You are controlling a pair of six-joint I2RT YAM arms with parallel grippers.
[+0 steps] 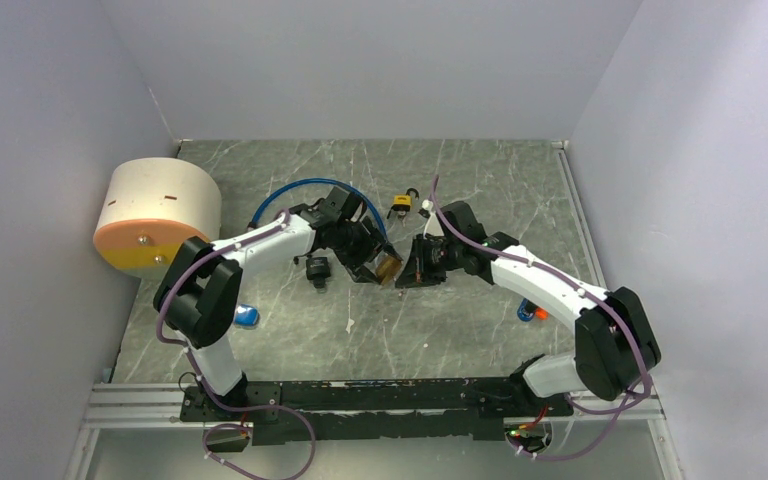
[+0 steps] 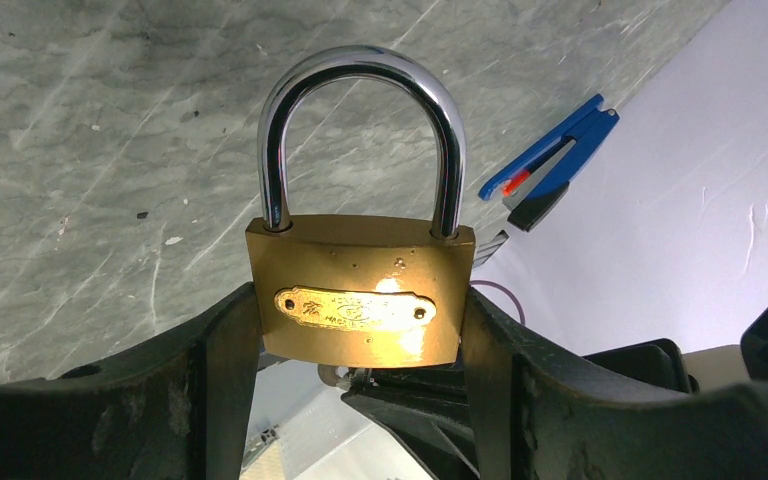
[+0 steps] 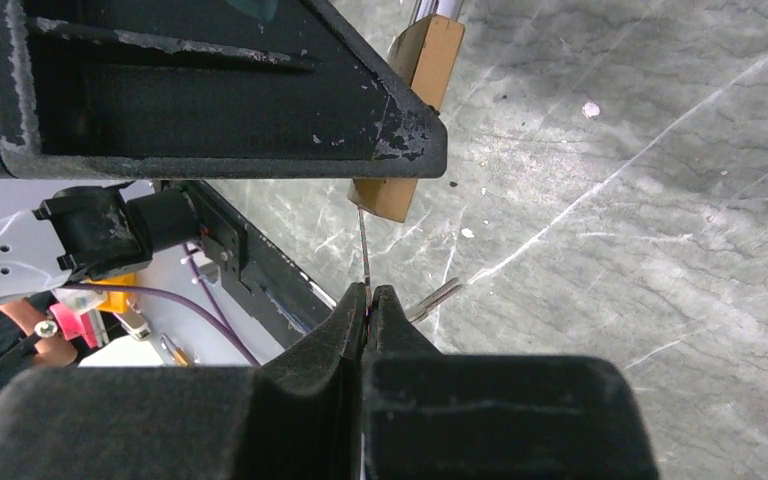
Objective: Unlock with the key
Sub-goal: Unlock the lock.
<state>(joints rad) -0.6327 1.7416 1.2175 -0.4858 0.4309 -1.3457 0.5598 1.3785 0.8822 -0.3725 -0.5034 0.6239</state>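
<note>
A brass padlock (image 2: 360, 290) with a chrome shackle (image 2: 360, 70) is held above the table, my left gripper (image 2: 360, 330) shut on its body from both sides. Both shackle legs sit in the body. In the top view the padlock (image 1: 390, 266) hangs between the left gripper (image 1: 375, 262) and the right gripper (image 1: 415, 272). My right gripper (image 3: 368, 295) is shut on a thin key (image 3: 364, 250). Its blade runs up to the padlock's (image 3: 385, 195) underside. Whether the blade is inside the keyhole is hidden. A second key (image 3: 435, 297) sticks out beside the right fingertips.
A small yellow-and-black padlock (image 1: 401, 206) lies behind the grippers. A blue cable loop (image 1: 310, 190) lies at the left arm, a cream and orange cylinder (image 1: 155, 215) against the left wall. A blue clip (image 2: 550, 160) and a blue object (image 1: 246, 316) lie on the table.
</note>
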